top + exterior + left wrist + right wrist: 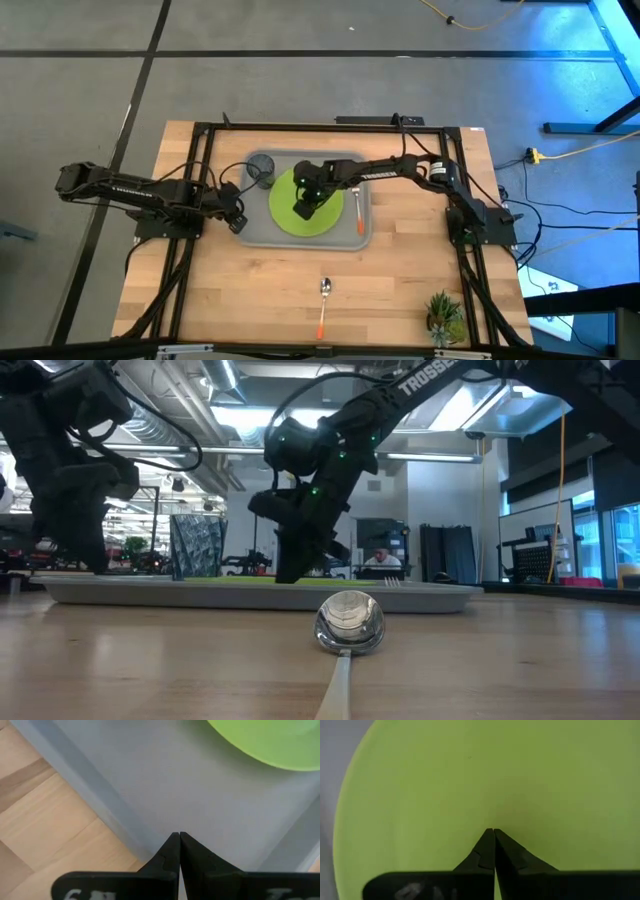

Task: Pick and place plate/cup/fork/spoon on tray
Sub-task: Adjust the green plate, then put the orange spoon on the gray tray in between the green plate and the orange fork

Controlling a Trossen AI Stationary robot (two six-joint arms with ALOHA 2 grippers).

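On the wooden table (260, 300) the spoon (323, 303) lies well apart from your right gripper (304, 210), closed and empty over the plate (335, 215), so lift clear, open wide, probably descending across the handle.

Legible text: "TROSS…" in white capitals, cut off, on the right arm (420, 385) link in the low view, up and back from the right gripper (290, 570). Nothing else readable.

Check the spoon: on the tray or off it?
Off. The spoon lies on bare wood near the table's front edge, apart from the tray, which holds plate, cup and fork.
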